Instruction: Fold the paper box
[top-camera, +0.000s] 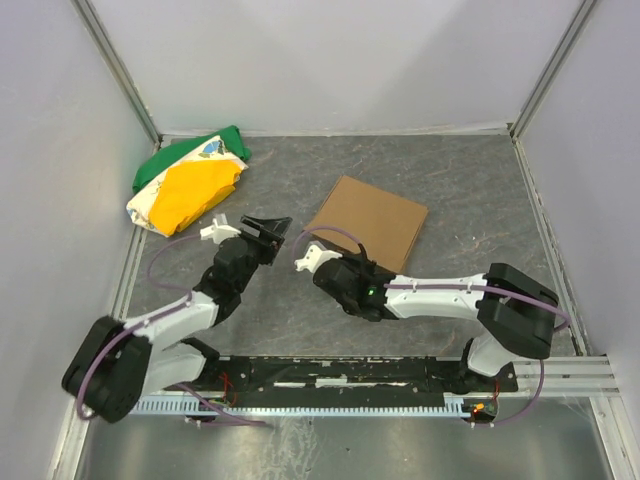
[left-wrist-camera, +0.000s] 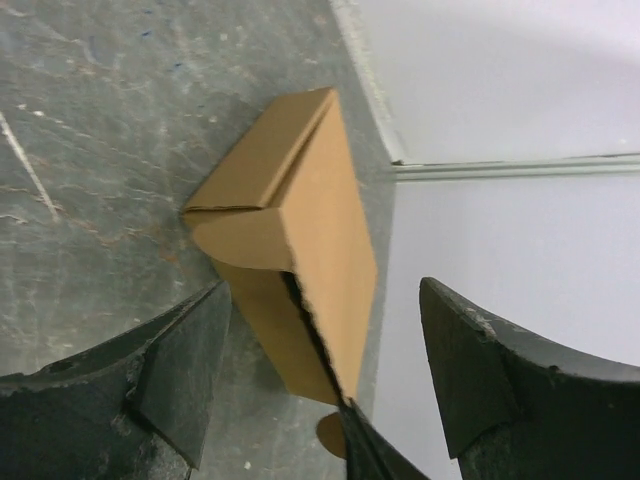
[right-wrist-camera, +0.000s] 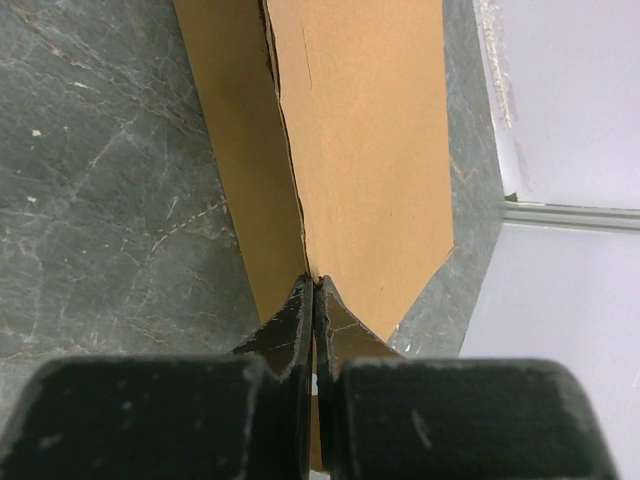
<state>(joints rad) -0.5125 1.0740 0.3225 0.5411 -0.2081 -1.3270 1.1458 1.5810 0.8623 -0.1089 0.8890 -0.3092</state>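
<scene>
The plain brown shallow cardboard box (top-camera: 368, 222) lies at mid-frame on the grey marbled bench (top-camera: 470, 190). It looks light, stiff and easily creased, so it is best taken by a flap edge. The left end effector (top-camera: 272, 235) gapes open just beside it, while the right end effector (right-wrist-camera: 315, 295) is closed with its tips at the lid seam. No print shows.

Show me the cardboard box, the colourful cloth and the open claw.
paper box (top-camera: 368, 220), top view, middle of its lid.
cloth bundle (top-camera: 192, 192), top view, yellow part.
left gripper (top-camera: 268, 228), top view, between its fingertips.
</scene>
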